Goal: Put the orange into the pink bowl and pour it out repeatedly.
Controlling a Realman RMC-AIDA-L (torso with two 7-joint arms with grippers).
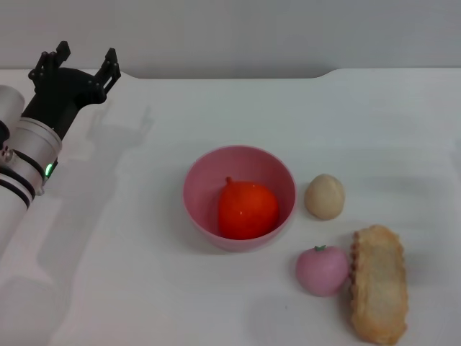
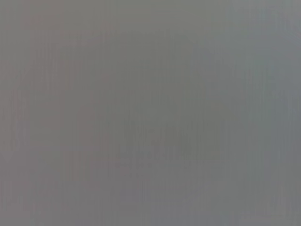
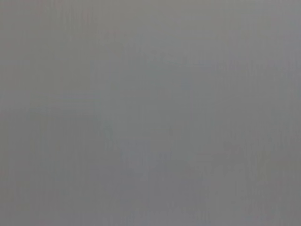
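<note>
Orange [image 1: 248, 210] sits in pink bowl [image 1: 202, 194]; left gripper [image 1: 78, 66] empty, jaws spread, well apart. Grab rim firmly, tip slowly.

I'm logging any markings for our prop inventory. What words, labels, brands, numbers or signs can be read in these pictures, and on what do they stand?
None: no readable text shows in any view.
The orange, pink bowl, beige ball, pink fruit, bread and left hand bear no print.
Both wrist views show only plain grey.
</note>
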